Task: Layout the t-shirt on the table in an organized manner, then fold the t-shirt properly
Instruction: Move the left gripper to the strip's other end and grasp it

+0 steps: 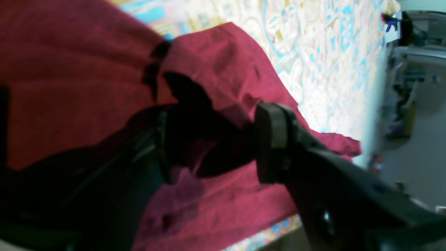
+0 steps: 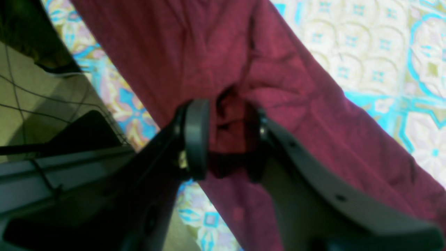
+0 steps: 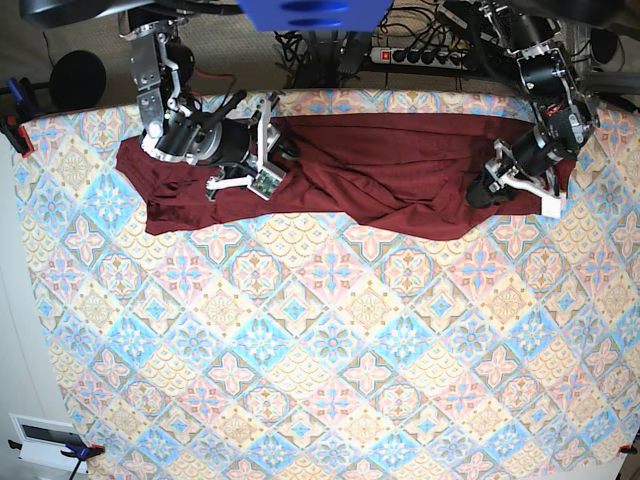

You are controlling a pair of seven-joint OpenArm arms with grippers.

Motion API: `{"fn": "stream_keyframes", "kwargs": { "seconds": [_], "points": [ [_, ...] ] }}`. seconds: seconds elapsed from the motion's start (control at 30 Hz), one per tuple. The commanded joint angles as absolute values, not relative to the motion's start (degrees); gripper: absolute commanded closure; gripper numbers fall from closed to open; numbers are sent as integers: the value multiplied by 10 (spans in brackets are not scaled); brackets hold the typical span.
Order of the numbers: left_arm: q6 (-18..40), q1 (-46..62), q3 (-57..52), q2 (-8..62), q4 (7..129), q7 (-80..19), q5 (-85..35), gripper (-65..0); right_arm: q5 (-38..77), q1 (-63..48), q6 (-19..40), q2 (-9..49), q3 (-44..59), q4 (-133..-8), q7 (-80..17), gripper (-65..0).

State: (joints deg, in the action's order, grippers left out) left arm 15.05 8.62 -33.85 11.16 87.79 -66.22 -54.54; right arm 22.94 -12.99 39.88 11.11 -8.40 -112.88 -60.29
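A: How far along is this looking to you?

B: Early, I'd judge. The t-shirt [image 3: 360,170] is lying in a long band along the far edge of the counter [image 3: 330,350], stretched from one arm to the other. It is bunching and creasing in the middle, with a loose fold drooping toward the near side, so the laying-out is not finished and no proper fold is showing yet.

A: What are the pincers doing?

B: The right pincer [image 2: 226,139] is gripping a gathered ridge of the maroon cloth between its two pads. The left pincer [image 1: 212,143] is standing wide, its pads apart; fabric is lying under and between them, but nothing is being squeezed there.

A: So one end is free?

B: It seems so. That end of the shirt is resting on the counter near the far corner, close to the edge.

A: And what is left?

B: Probably most of it: flattening the body, squaring the sleeves and hem, then the folding itself. The wide patterned area nearer the camera is lying unused.
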Motion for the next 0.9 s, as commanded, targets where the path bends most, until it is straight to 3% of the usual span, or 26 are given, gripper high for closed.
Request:
{"fn": "stream_keyframes", "kwargs": {
  "seconds": [0.0,0.07,0.27,0.6,0.87],
  "points": [
    [153,73,-335,116,889,-656,-549,-298,239,-125,400,112,-82,-1140,-592,-172],
    [153,65,-315,116,889,-656,-539,-250,239,-125,400,112,-82,-1140,-593,-172],
    [155,51,-291,116,895,-656,-543,0,239,-125,400,112,-81,-1140,-592,-172],
    [156,134,-360,141,1088,-662,-640,0,239,-125,400,112,-51,-1136,-592,-172],
    [157,213,-479,212,1125,-662,-759,0,236,-125,400,111,-51,-1135,-592,-172]
  ]
}}
